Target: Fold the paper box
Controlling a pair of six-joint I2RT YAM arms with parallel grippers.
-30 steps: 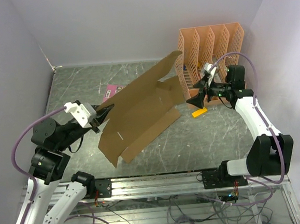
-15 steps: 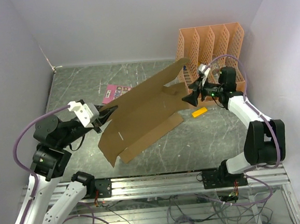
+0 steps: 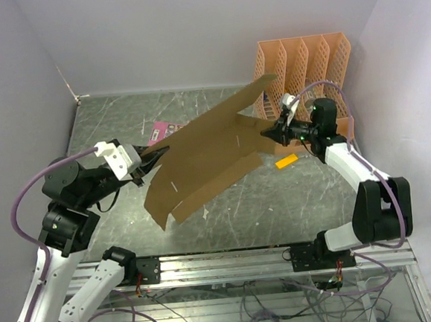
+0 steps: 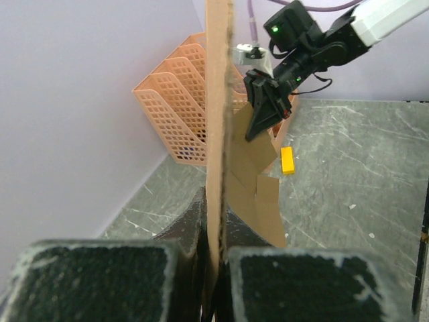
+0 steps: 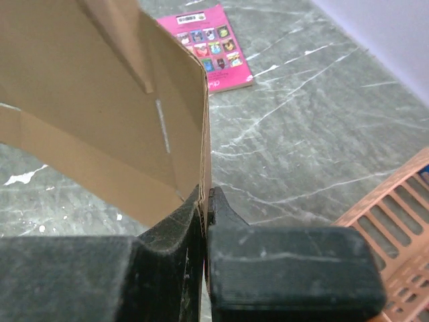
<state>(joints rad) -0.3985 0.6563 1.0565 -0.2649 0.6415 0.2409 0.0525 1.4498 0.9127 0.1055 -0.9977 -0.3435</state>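
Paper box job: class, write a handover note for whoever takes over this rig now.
Left pincer: shut on the paper box's left edge.
Right pincer: shut on its right edge.
Box: an unfolded sheet, held slanting over the table.
Done: sheet lifted, gripped at both ends.
Left: fold up walls and flaps, tuck them in.

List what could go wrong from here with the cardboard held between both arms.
1. The left gripper and the right gripper each pinch only a thin edge of the paper box. Pulling apart may tear it or let it slip.
2. The sheet's raised far corner stands close to the orange file organizer. A swing could knock it.
3. The sheet hangs tilted in the air, so a fold may buckle off its creases.
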